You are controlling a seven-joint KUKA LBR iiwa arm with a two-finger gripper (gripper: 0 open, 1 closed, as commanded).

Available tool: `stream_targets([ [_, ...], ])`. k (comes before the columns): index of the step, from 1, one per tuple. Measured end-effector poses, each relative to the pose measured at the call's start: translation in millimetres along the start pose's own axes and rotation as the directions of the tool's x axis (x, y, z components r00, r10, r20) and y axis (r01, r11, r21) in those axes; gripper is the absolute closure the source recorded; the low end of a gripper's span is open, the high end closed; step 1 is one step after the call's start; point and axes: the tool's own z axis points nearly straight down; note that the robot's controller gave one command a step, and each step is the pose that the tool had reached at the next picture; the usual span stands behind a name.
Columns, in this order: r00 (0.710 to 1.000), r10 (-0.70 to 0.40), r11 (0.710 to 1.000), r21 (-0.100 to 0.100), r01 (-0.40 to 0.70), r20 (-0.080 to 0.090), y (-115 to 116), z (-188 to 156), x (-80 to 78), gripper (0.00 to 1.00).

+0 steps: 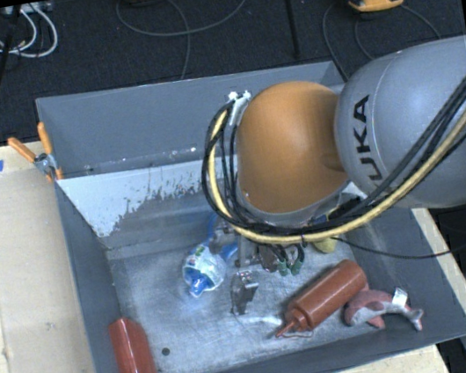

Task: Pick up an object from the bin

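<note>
My gripper [243, 298] hangs below the orange cover, low over the bin floor near the middle. A crumpled blue and white plastic wrapper [201, 271] lies just to its left, close but apart from it. To its right a red-brown squeeze bottle [324, 297] lies on its side, with its nozzle pointing left towards the spot under the gripper. Nothing shows held in the gripper.
A red cylinder [133, 355] lies at the bin's front left corner. A pink and grey stuffed toy dolphin rests at the front right, beside the bottle. A yellow thing [326, 245] and a blue thing [215, 229] peek out from under the arm.
</note>
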Motion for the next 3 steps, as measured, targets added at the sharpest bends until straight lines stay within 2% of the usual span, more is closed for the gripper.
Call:
stream_targets([
  [1,0.996,-0.093,0.996,0.0,0.093,0.004,-12.6,51.9,-26.5,0.0],
  [2,0.991,-0.13,0.991,0.0,0.13,0.001,-36.6,65.8,-69.5,0.0],
  [3,0.893,-0.45,0.893,0.001,0.45,0.004,-30.4,103.9,-89.5,0.0],
])
